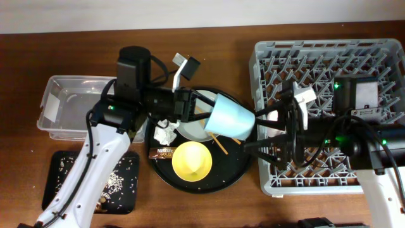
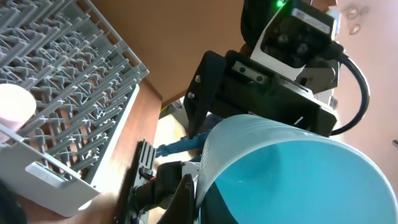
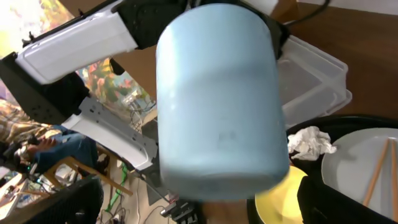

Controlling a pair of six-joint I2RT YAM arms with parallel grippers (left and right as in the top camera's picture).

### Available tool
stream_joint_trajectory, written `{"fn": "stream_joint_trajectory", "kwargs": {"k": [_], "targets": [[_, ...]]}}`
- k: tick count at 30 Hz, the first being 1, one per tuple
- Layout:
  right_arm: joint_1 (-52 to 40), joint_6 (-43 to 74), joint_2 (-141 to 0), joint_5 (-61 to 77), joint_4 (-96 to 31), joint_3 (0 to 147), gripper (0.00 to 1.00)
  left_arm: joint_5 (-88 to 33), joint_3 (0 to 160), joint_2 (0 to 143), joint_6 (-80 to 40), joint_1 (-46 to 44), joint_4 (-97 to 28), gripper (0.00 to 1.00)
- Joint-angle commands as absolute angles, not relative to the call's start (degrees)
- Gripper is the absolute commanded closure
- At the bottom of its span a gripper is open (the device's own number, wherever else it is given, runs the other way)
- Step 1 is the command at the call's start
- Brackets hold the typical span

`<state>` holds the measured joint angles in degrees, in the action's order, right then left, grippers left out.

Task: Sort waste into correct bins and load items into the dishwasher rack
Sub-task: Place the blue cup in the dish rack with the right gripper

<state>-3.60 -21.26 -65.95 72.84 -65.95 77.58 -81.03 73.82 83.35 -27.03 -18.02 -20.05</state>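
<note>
My left gripper (image 1: 193,104) is shut on the rim of the small blue cup (image 1: 231,117) and holds it tilted above the round black tray, base pointing right. The left wrist view shows the rim pinched between the fingers (image 2: 199,193) and the cup's teal inside (image 2: 292,180). My right gripper (image 1: 261,131) is open, its fingers spread just beyond the cup's base (image 3: 217,99). The yellow bowl (image 1: 192,159), plate (image 1: 188,128), chopsticks (image 1: 219,143), napkin (image 1: 166,132) and wrapper (image 1: 161,152) lie on the round tray. A pink cup (image 2: 12,106) stands in the rack (image 1: 380,57).
The clear tub (image 1: 63,107) stands at the left. The flat black tray (image 1: 60,190) with crumbs lies in front of it. The round black tray (image 1: 243,171) sits between the tub and the rack. The right arm lies over the rack's front half.
</note>
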Motion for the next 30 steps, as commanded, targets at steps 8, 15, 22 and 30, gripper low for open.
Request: {"fn": "stream_joint_trajectory", "kwargs": {"k": [8, 15, 22, 30], "targets": [[-5.41, -22.72, -67.4, 74.37, -65.12, 77.8, 0.04, -79.5, 74.41, 82.7, -27.42, -21.76, -15.14, 0.99], [-7.42, -22.68, -67.94, 76.2, -61.19, 77.8, 0.13, -77.28, 74.41, 82.7, -27.57, -22.0, -14.98, 0.99], [-8.03, -22.7, -67.94, 75.22, -60.64, 77.8, 0.35, -76.69, 74.41, 82.7, -27.53, -22.41, -15.03, 0.99], [-7.86, -22.02, -67.92, 72.71, -56.14, 77.8, 0.48, -76.66, 74.3, 82.7, -18.63, -22.41, -26.74, 0.94]]}}
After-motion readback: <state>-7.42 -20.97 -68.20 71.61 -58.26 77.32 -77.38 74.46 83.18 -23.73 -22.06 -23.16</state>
